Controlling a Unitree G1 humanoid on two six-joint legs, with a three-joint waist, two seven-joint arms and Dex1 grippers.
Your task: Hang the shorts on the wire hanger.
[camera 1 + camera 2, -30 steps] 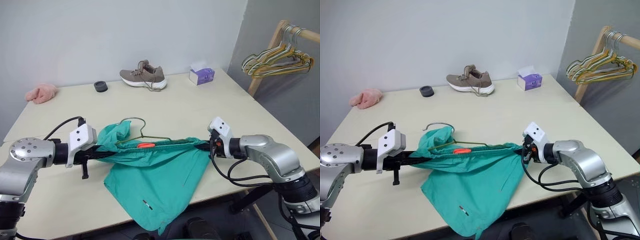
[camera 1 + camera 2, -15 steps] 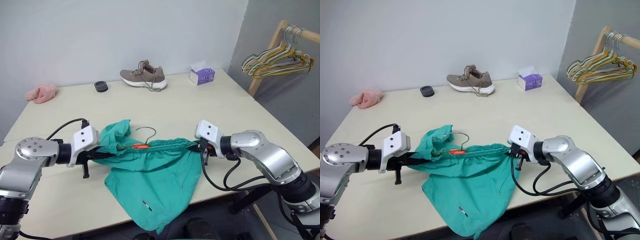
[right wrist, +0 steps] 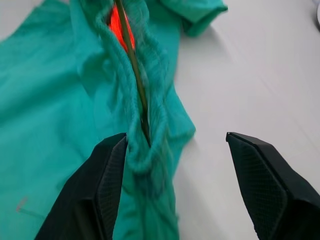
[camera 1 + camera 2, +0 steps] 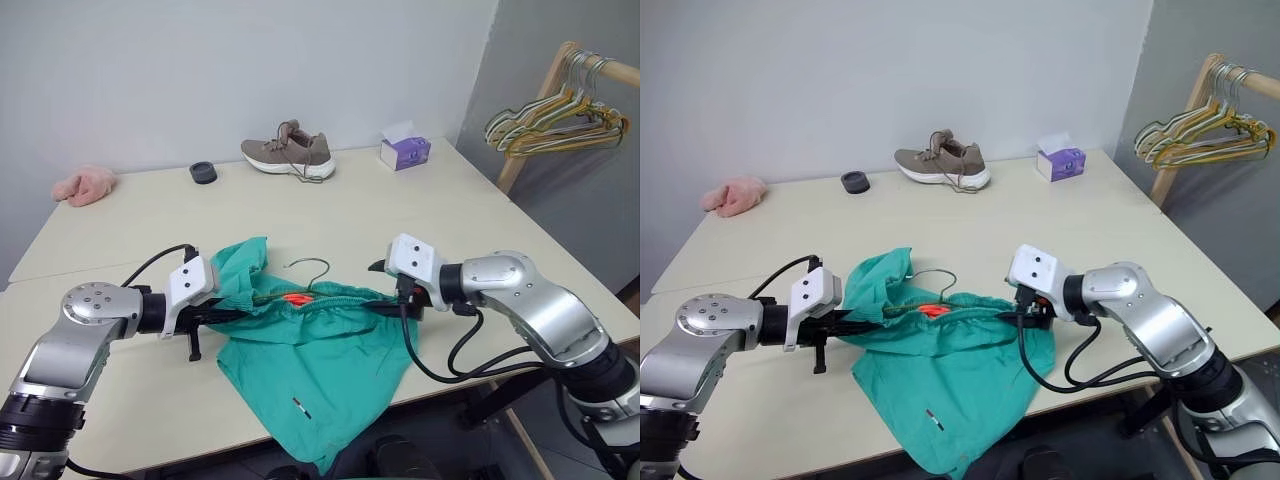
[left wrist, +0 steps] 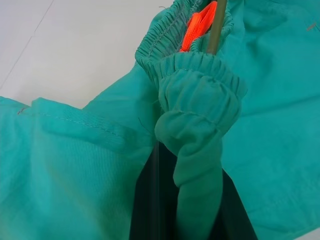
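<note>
Closed tight on the gathered waistband, my left pincer (image 4: 232,313) holds the shorts (image 4: 315,385) at their left end; in the left wrist view the green fabric is bunched between my black fingers (image 5: 145,210). The shorts lie near the front edge of the desk (image 4: 420,215), the waistband stretched between my two arms, and the lower part hangs over the desk's edge. The wire hanger (image 4: 308,268) sits inside the waistband, with its curved hook rising out above the fabric close to the orange drawstring tip (image 4: 295,298). In the right wrist view the thin wire runs along the waistband opening. My right pincer (image 3: 175,165) is at the right end of the waistband with its fingers spread wide: one finger touches the cloth, the other stands apart over bare desk, so it grips nothing. Farther back on the desk are a pink cloth (image 4: 82,185), a small black ring (image 4: 203,172), a shoe (image 4: 288,152) and a tissue box (image 4: 404,151). At the far right, more hangers (image 4: 555,120) hang on a wooden rack.
</note>
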